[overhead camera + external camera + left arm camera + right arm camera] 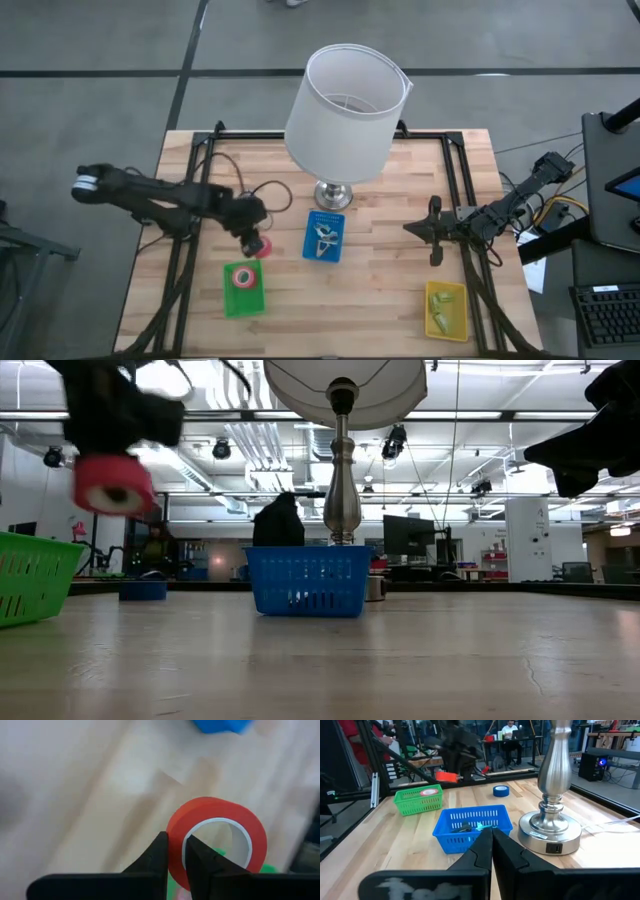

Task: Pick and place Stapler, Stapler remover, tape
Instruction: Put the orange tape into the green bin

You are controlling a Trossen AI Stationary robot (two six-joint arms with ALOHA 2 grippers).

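Observation:
My left gripper hangs over the table just beyond the green bin and is shut on a red tape roll with a pale centre, seen close in the left wrist view. A second red roll lies inside the green bin. The blue tape roll lies flat on the table beyond the blue bin, which holds small dark and light-blue tools. My right gripper is shut and touches nothing, hovering right of the lamp base. My left gripper holds the red roll by its wall, one finger inside the hollow centre and the other finger outside. The fingers come from above, pointing down. The roll is lifted clear of the table, above and beside the green bin.
A tall lamp with a white shade stands mid-table and hides the wood behind it. A yellow-green bin sits near the right front corner. Black frame bars run along both table sides. Bare wood lies between the blue and yellow-green bins.

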